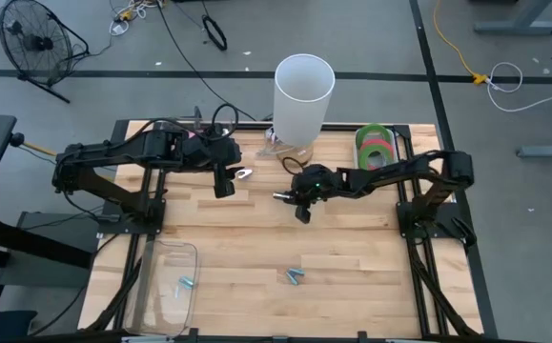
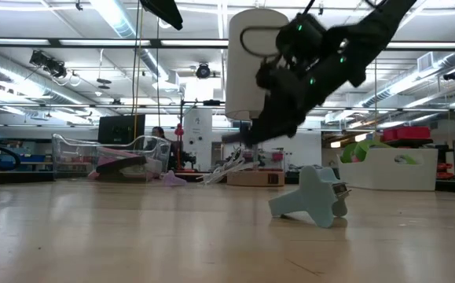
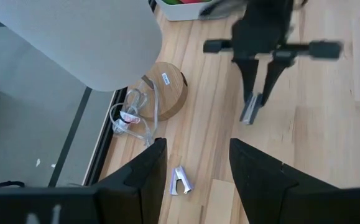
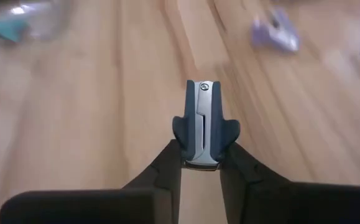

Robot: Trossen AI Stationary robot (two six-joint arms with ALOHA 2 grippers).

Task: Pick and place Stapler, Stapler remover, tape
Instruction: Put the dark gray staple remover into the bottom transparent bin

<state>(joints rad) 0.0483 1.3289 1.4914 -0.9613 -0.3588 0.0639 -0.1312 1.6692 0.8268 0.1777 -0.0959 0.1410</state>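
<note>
My right gripper hangs over the middle of the table, shut on a dark-blue and silver stapler remover. A second, lavender and silver stapler remover lies on the wood just ahead of my left gripper, which hovers open with nothing between its fingers. Green and red tape rings lie in a white bin at the far right. Which of the small things is the stapler I cannot tell. My right gripper pinches the stapler remover by its two dark-blue side wings, one finger on each. The fingers slant down from the table's right side, along the remover. Its silver riveted end juts beyond the fingertips. It is lifted clear of the table.
A tall white cylinder on a round wooden base stands at the far middle. At the near left sits a clear box with a teal piece in it. Another teal piece lies near the front edge.
</note>
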